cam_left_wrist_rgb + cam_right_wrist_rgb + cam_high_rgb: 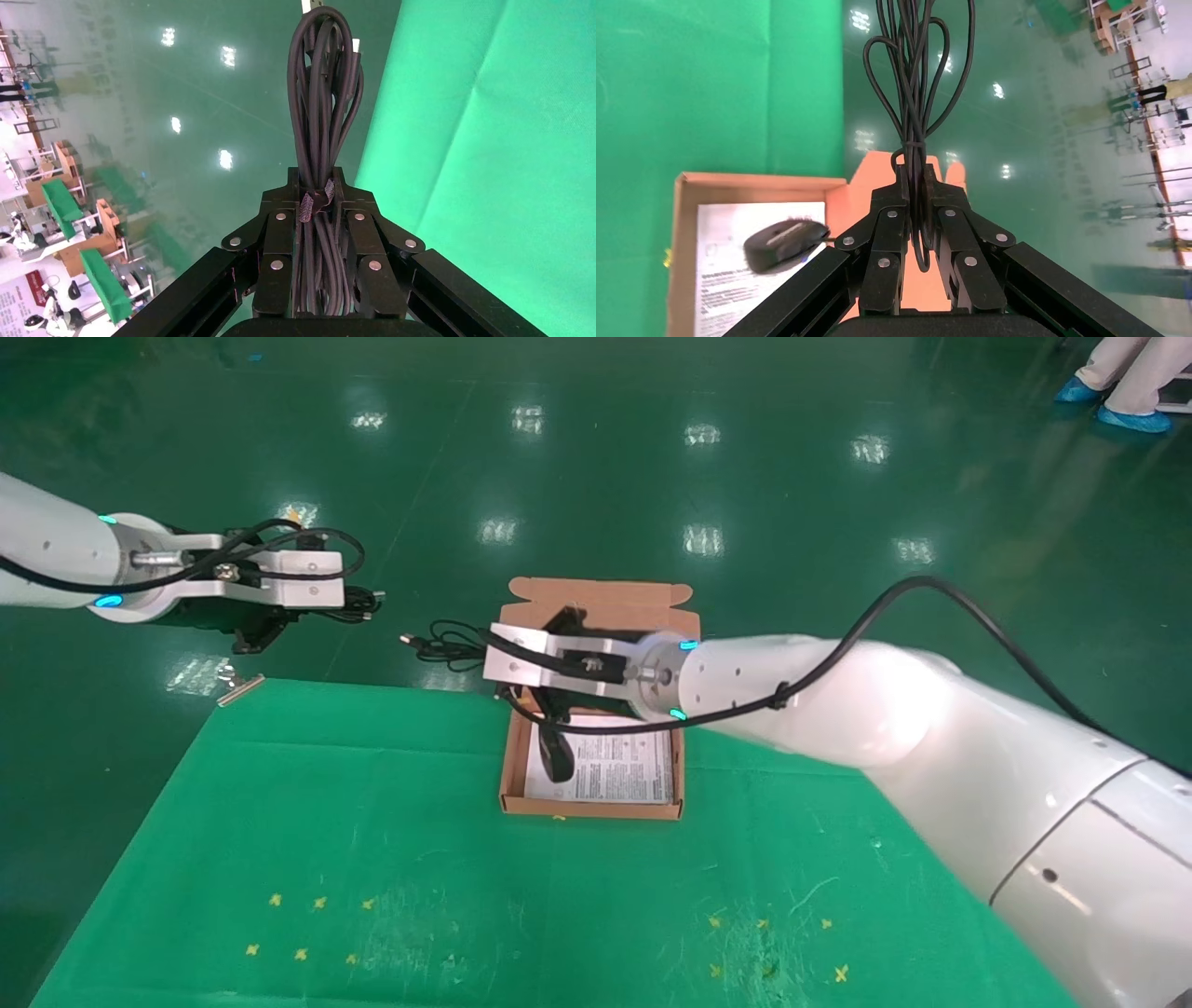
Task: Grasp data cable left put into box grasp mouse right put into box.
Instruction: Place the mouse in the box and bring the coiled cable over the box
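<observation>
Black bundle, left side: your left gripper (358, 603) hangs off the table at about ten o'clock from the box, over the floor, with its jaws clamped on the data cable (322, 105), a tied coil with its strap sitting right at the fingertips.
Loose loops: the coil's free loops stand well out beyond the fingers, so you should judge clearance by the loops, not the gripper.
Table: the green cloth (372, 859) covers it; the box sits at the cloth's twelve o'clock edge.
Box: the box (510, 775) lies open, its flap lid folded back toward twelve o'clock.
Box contents: a printed sheet (624, 770) lines the floor, and the mouse (784, 243) hangs by its cord above it near the nine o'clock wall.
Right gripper: your right gripper (918, 179) hovers above the box toward its twelve o'clock end, jaws pinched on the mouse cord (916, 77), not on the mouse body.
Cord overhang: the bunched loops and plug reach past the box's rim toward ten o'clock.
Step in hand: likely tucking the cord in; bring the bunch back over the sheet and lower it before you let go.
Risk: a release from here would probably leave the loops draped over the wall.
Next: the data cable is not yet in; aim it at the bare sheet toward three o'clock.
</observation>
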Robot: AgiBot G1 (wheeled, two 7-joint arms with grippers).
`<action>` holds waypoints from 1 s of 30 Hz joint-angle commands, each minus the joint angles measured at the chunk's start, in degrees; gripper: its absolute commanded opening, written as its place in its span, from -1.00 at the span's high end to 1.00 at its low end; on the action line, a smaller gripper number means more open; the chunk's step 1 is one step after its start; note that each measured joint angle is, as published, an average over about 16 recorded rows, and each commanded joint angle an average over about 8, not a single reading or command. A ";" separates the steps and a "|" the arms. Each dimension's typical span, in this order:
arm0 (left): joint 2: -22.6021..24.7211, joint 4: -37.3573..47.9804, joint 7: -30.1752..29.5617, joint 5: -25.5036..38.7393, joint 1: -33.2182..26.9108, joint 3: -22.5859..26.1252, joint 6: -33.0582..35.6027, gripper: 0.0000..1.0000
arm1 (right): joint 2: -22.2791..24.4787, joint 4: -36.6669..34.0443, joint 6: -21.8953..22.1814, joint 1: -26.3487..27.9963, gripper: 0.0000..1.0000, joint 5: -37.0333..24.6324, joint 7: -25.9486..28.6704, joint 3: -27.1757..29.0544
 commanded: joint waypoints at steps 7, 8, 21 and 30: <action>-0.18 -0.64 -0.52 0.27 0.14 0.03 0.16 1.00 | -0.01 -3.25 3.19 -1.73 1.00 3.96 6.07 -5.21; -0.19 -0.68 -0.55 0.28 0.15 0.03 0.17 1.00 | -0.01 -3.99 3.54 -1.86 1.00 4.14 7.08 -5.92; -0.24 -0.88 -0.70 0.37 0.18 0.05 0.25 1.00 | 0.16 -7.56 3.98 -1.24 -0.86 3.93 16.81 -13.07; 2.58 0.00 0.34 -2.32 2.32 -0.29 -2.59 1.00 | 2.44 -4.97 3.86 -0.39 -1.00 3.77 17.43 -13.93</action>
